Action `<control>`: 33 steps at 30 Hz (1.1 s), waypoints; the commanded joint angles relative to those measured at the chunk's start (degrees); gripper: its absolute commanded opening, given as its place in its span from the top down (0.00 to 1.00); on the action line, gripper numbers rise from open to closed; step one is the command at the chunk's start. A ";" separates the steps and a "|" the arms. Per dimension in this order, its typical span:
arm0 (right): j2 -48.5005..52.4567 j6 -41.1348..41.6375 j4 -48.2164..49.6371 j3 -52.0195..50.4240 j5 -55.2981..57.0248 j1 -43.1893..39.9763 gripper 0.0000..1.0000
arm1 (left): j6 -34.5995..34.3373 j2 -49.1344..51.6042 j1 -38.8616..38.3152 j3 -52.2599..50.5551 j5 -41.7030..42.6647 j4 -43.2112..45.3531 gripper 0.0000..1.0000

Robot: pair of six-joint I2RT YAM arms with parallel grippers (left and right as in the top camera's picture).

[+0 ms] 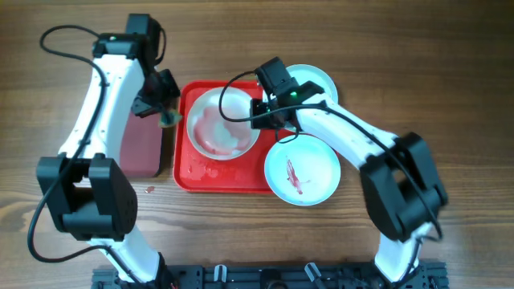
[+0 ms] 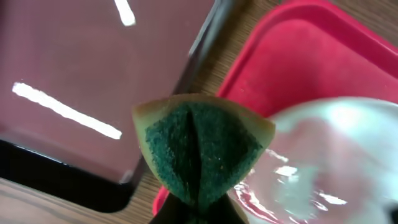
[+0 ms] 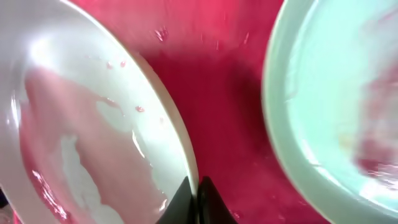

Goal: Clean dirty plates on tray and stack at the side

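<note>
Bench [image 1: 450, 48] of brown wood lies under everything I can see. In the middle of it sits the red tray [image 1: 183, 164], its floor speckled with wet drops on the side nearest me. Just to its left, with a thin strip of wood between them, lies the maroon tray [image 1: 138, 148], narrower and black-rimmed.

The white plate [image 1: 218, 128] is held up over the red tray, toward its far half, and a pink, watery smear films its bowl. The front turquoise plate [image 1: 303, 170] lies at the red tray's near right corner. Its left edge lies over the tray's floor, and a dark red streak crosses its middle. The far turquoise plate [image 1: 320, 80] sits by the tray's far right corner, partly hidden under my right arm [image 1: 345, 136]; whether it touches the tray I cannot tell.

The sponge [image 2: 202, 152] shows a green scouring face with a yellowish edge and is creased down its middle. My left jaws are clenched on it. It hangs over the gap between the two trays, at the white plate's left rim; I cannot tell if they touch. My right jaws are clamped tight on the white plate's right rim.
</note>
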 commanded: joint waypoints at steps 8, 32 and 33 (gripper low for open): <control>-7.98 -9.77 -2.27 -0.20 42.16 13.31 0.96 | 2.95 -2.01 6.97 0.92 2.40 0.00 0.96; -7.98 -33.83 17.44 -0.20 88.08 27.74 0.96 | 2.93 -1.92 6.93 0.48 2.43 0.04 0.96; -7.98 -33.42 17.77 -0.20 87.58 27.74 0.96 | 2.93 -1.92 6.93 0.48 2.40 0.04 0.96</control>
